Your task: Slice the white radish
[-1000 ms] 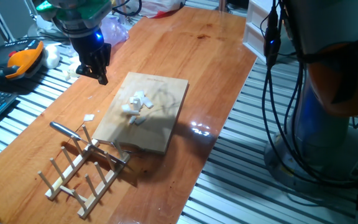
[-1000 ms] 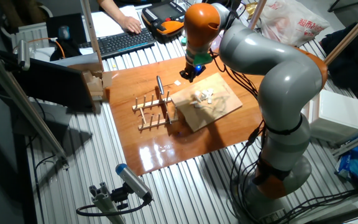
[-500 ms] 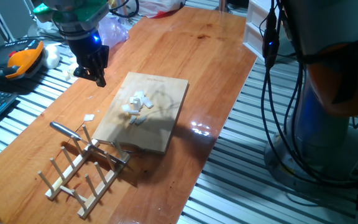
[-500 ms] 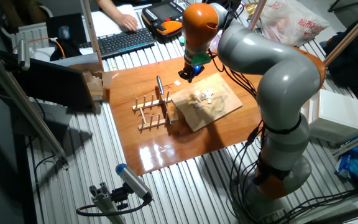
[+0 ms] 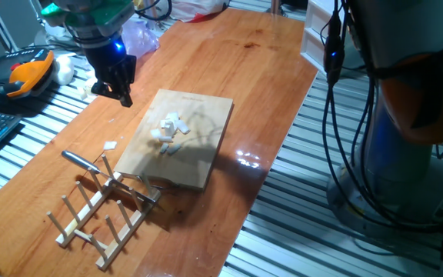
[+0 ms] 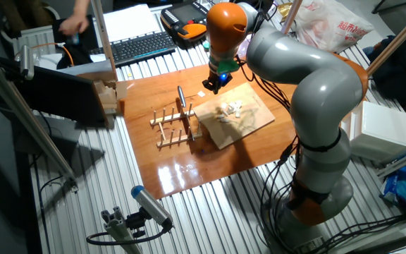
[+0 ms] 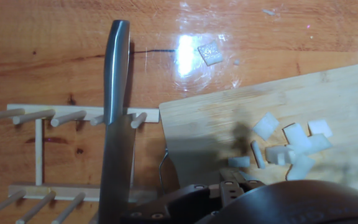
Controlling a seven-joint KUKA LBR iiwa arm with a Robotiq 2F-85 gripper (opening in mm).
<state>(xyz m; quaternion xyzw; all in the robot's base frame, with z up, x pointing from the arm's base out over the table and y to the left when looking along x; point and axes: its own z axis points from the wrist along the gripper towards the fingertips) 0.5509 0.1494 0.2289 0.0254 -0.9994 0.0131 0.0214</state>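
The white radish point(image 5: 169, 128) lies in several small flat white bits on the wooden cutting board point(image 5: 198, 165), also shown as radish bits point(image 6: 230, 109) and radish bits point(image 7: 289, 145). One stray bit point(image 5: 110, 145) rests on the table off the board's left edge, seen as a stray bit point(image 7: 211, 53) in the hand view. My gripper point(image 5: 115, 91) hangs above the table beyond the board's far left corner, shut and holding nothing; gripper point(image 6: 213, 84). The knife point(image 7: 114, 118) rests on the wooden peg rack point(image 5: 98, 211).
The peg rack point(image 6: 174, 126) sits just left of the board point(image 6: 237, 118) with the knife's metal handle point(image 5: 80, 161) sticking out. An orange pendant point(image 5: 23, 75) and a keyboard lie past the table's far edge. A person's hand point(image 6: 76, 25) is near the keyboard.
My gripper has held still. The person's hand left the keyboard. Radish bits and knife have not moved.
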